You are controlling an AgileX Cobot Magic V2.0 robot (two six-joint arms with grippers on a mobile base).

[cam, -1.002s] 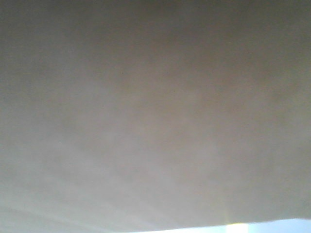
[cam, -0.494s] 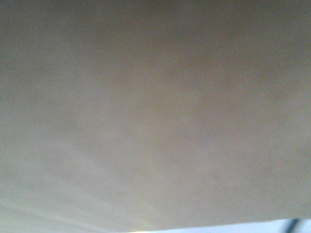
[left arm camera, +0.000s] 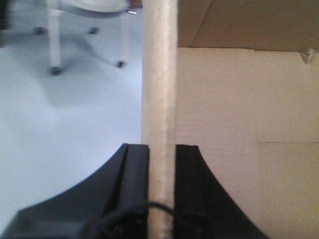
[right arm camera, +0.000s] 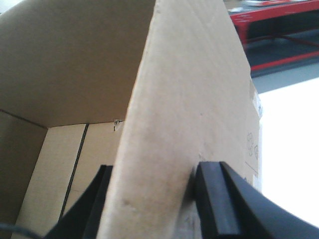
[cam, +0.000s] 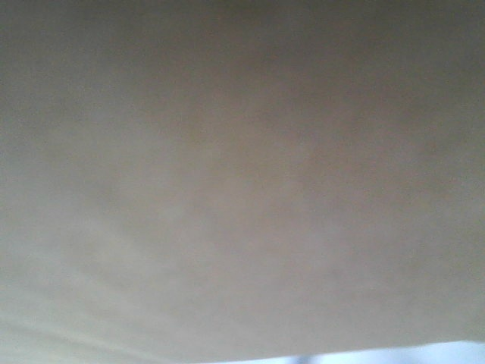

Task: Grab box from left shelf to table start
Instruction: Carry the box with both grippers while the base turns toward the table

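Note:
Brown cardboard fills nearly the whole front view: the box [cam: 242, 182] is right against the camera. In the left wrist view my left gripper [left arm camera: 162, 147] is shut on the box's upright wall edge [left arm camera: 159, 74], one black finger on each side, with the inside of the box [left arm camera: 239, 124] to the right. In the right wrist view my right gripper [right arm camera: 158, 167] is shut on another upright wall of the box [right arm camera: 189, 99]; the open interior lies to its left. The left shelf is out of view.
A pale floor [left arm camera: 60, 129] with white castor legs [left arm camera: 54, 45] lies left of the box in the left wrist view. In the right wrist view a red rack [right arm camera: 279, 30] stands at the far right above a bright white surface [right arm camera: 294, 149].
The box still fills the front view. The thin pale strip under its lower edge changed: a bright spot, then a dark shape at the right, have both gone.

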